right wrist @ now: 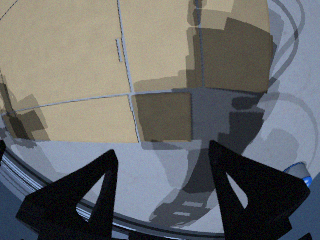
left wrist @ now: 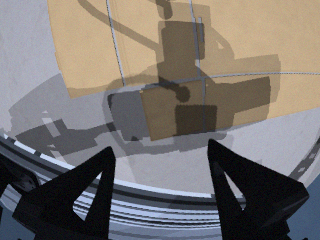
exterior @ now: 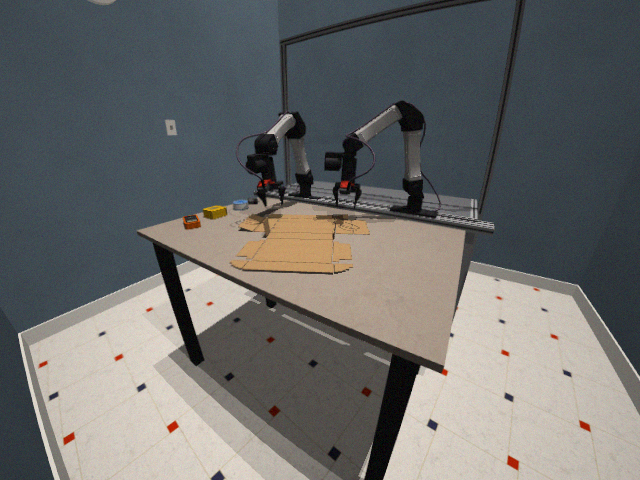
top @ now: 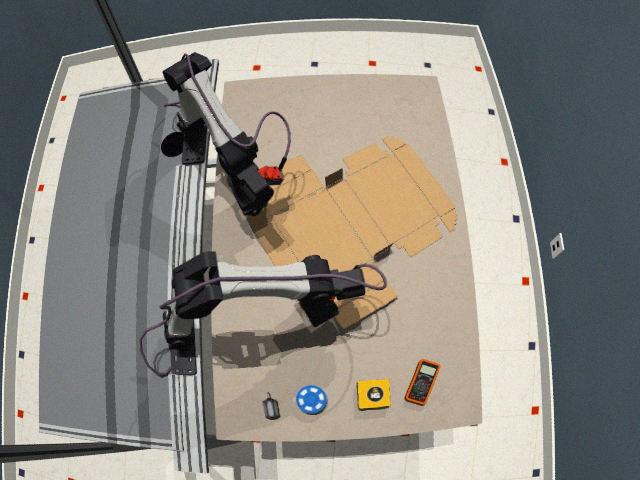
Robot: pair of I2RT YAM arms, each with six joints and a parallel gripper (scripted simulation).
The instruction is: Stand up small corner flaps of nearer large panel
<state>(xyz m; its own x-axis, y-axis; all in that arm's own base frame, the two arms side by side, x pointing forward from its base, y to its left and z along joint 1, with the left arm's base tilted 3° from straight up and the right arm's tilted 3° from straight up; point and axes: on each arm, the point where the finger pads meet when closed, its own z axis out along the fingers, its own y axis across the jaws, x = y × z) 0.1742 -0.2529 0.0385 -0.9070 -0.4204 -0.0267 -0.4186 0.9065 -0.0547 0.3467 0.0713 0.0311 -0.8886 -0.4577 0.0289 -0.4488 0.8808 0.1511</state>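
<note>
The paper box's base (top: pixel 323 227) (exterior: pixel 299 225) (left wrist: pixel 250 30) (right wrist: pixel 60 50) lies flat. Its two far corner flaps, one on the left arm's side (top: pixel 333 178) and one on the right arm's side (top: pixel 382 252), stand up with dark faces. The near left flap (left wrist: pixel 172 117) and near right flap (right wrist: pixel 163 117) lie flat in shadow. My left gripper (exterior: pixel 346 206) (left wrist: pixel 159 150) is open above the near left corner. My right gripper (exterior: pixel 273 205) (right wrist: pixel 161 152) is open above the near right corner. In the top view the arms hide both grippers' fingers.
The box's lid panel (top: pixel 395 188) (exterior: pixel 297 250) lies flat on the far side. A mouse (top: pixel 270 407), a blue disc (top: pixel 311 399) (exterior: pixel 240 205), a yellow box (top: pixel 364 395) (exterior: pixel 215 211) and a multimeter (top: pixel 422 382) (exterior: pixel 191 222) stand on the right arm's side.
</note>
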